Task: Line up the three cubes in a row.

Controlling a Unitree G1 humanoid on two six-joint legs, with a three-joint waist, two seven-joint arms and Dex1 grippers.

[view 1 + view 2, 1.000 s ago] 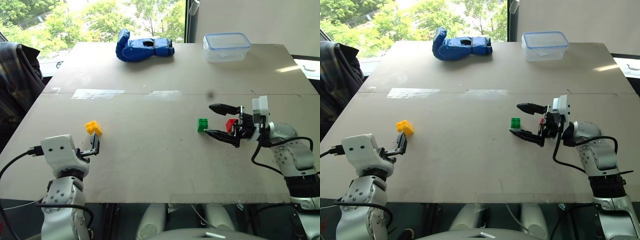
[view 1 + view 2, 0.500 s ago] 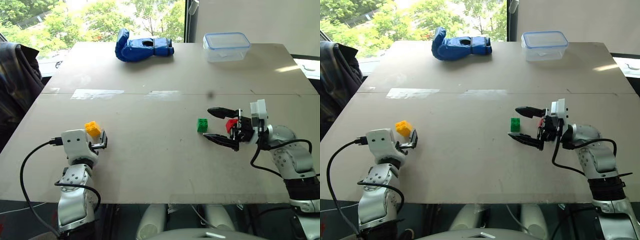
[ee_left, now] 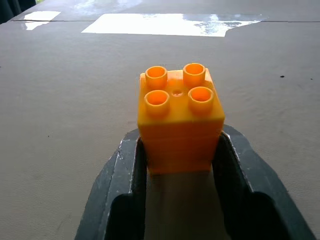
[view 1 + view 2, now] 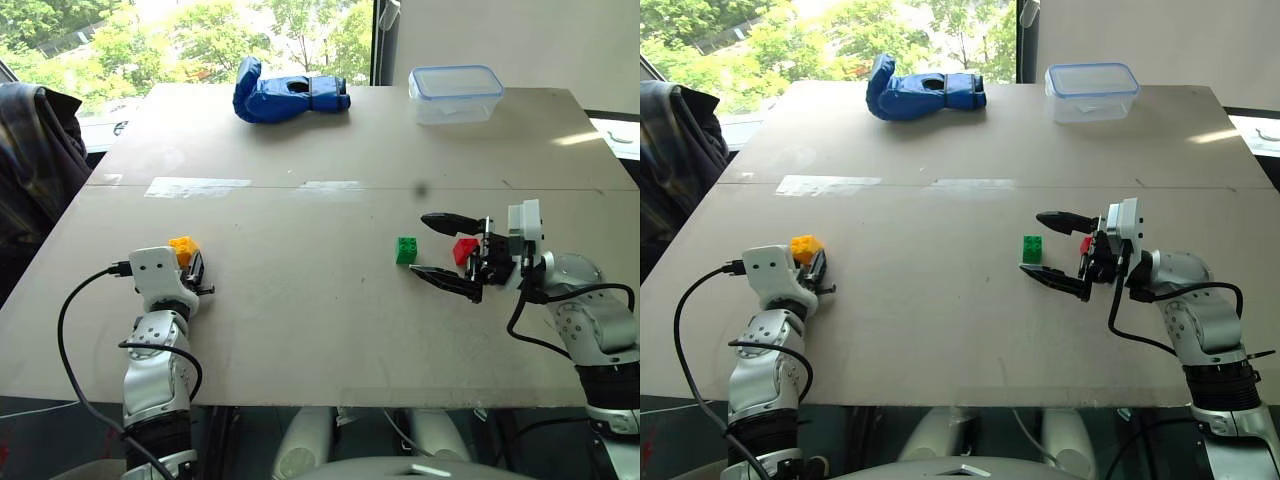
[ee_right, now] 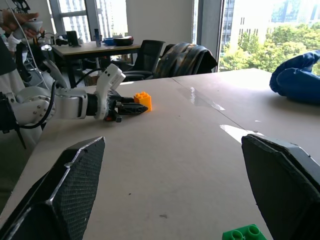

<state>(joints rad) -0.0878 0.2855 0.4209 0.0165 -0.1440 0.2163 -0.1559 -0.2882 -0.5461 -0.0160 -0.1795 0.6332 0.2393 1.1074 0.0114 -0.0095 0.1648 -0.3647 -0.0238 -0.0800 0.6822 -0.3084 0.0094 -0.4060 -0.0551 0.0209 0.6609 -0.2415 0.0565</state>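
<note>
Yellow brick (image 3: 179, 120) glossy smooth plastic; table (image 4: 300, 330) matt, possibly board; fingers (image 3: 125, 195) matt black.

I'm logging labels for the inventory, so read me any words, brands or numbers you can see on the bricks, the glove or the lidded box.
None can be read.
Yellow brick: bare studs, no lettering visible.
Green brick, red brick: too small to tell.
Blue glove, clear lidded box: no visible print.

Brick A (image 4: 183, 247) far left on table (image 4: 300, 330); bricks B (image 4: 406, 249), C (image 4: 464, 249) side-by-side, right.
</note>
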